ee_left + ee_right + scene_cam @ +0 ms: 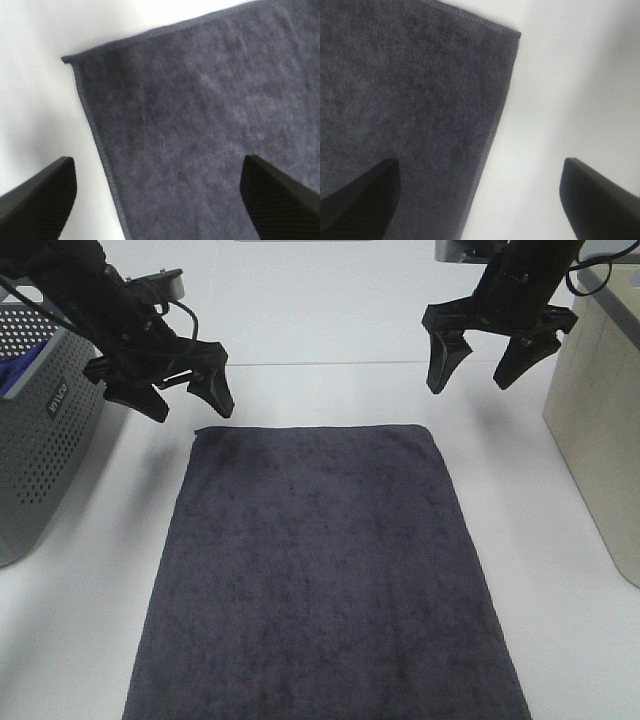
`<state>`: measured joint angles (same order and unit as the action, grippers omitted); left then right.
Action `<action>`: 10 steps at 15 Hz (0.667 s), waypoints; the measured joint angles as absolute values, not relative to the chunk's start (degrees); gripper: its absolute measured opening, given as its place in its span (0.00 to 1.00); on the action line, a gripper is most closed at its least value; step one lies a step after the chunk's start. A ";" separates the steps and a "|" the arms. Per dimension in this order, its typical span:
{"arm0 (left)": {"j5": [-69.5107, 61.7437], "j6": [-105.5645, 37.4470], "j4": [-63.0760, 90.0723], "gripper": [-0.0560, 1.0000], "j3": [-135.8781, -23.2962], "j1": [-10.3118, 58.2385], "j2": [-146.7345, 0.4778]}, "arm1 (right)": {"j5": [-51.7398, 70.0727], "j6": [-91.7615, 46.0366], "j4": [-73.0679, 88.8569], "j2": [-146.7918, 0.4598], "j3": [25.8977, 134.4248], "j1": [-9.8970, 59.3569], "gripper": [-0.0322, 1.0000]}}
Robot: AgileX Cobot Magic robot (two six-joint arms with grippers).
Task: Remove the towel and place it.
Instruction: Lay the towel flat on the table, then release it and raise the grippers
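Note:
The dark charcoal towel [325, 575] lies flat and spread out on the white table, reaching from the middle down to the near edge of the view. My left gripper [188, 398] hovers open just above and beside the towel's far left corner [67, 59], holding nothing. My right gripper [472, 368] hangs open above the table a little beyond the far right corner [516, 34], also empty. In both wrist views the black fingertips [37, 200] [600, 195] stand wide apart over the towel's edge.
A grey perforated basket [45, 430] with blue cloth [22, 375] inside stands at the left. A beige bin [600, 410] stands at the right. White table [320, 390] surrounds the towel.

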<state>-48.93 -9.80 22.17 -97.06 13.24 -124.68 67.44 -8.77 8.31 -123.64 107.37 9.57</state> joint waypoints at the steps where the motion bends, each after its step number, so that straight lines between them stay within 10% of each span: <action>1: -48.87 -9.40 22.17 0.84 -99.81 13.24 -127.25 | 67.32 -8.94 8.31 -125.48 109.03 9.57 0.84; 10: -53.74 -6.02 16.04 0.84 -112.64 11.00 -139.86 | 63.83 -11.12 9.28 -138.03 116.02 9.57 0.84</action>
